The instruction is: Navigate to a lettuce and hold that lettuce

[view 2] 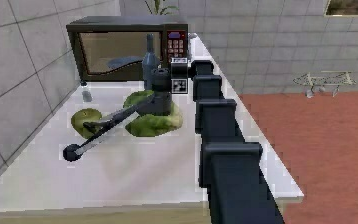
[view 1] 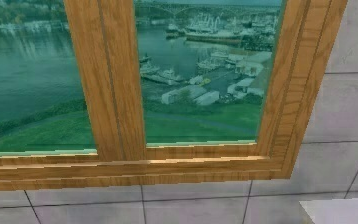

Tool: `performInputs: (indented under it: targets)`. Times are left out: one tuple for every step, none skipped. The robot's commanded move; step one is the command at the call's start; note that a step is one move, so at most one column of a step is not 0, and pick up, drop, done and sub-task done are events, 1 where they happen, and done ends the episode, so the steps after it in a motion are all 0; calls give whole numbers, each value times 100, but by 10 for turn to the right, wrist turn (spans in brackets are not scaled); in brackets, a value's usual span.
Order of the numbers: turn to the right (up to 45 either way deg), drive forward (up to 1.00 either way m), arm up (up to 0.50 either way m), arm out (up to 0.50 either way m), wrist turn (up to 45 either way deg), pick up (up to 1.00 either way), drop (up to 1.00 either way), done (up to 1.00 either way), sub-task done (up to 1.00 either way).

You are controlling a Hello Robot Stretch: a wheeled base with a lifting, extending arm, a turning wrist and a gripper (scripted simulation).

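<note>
Basically nav's done, grasp step now: tool [view 2: 155,95] at the lettuce [view 2: 147,122] lying on the surface [view 2: 137,178] by the microwave [view 2: 117,50]. Can't tell if tool holds anything. Next: secure the lettuce, lift it clear.

Forward view sits close to a window [view 1: 202,70]; arm side view overlooks the counter [view 2: 137,175], perhaps shared.

Dark segmented arm [view 2: 223,145], white marker squares [view 2: 179,69], dark gripper [view 2: 155,78]

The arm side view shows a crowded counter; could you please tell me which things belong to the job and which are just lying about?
Job in hand: lettuce, gripper.
Lying about: microwave, dark bottle, small shaker.
</note>
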Motion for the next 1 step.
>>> performInputs:
  targets:
    - [0,0,0,0,450,0,0,0,0]
